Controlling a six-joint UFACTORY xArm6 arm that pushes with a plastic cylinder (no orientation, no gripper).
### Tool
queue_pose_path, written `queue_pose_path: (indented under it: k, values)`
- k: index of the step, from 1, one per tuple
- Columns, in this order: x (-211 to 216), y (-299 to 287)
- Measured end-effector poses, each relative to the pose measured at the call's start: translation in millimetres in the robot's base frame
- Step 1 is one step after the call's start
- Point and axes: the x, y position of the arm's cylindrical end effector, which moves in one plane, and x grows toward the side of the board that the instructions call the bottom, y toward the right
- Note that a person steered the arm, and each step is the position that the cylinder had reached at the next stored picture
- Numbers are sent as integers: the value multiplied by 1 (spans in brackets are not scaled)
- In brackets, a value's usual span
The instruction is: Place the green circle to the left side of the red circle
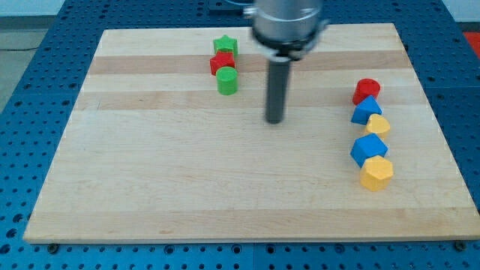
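The green circle (227, 80) stands near the view's top centre, touching a red block (221, 62) just above it, with a green star (225, 46) above that. The red circle (367, 90) sits at the view's right, at the top of a column of blocks. My tip (275, 120) rests on the board to the right of and slightly below the green circle, a short gap away, and well left of the red circle.
Below the red circle run a blue block (366, 110), a yellow block (378, 125), a blue block (368, 149) and a yellow hexagon (376, 173). The wooden board (150, 187) lies on a blue perforated table.
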Motion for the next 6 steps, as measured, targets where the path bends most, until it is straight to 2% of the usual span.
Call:
queue_pose_path:
  k: [1,2,4,6]
  values:
    - [-1,-73]
    - [-19,-106]
    - [-76,-96]
    - [-90,-23]
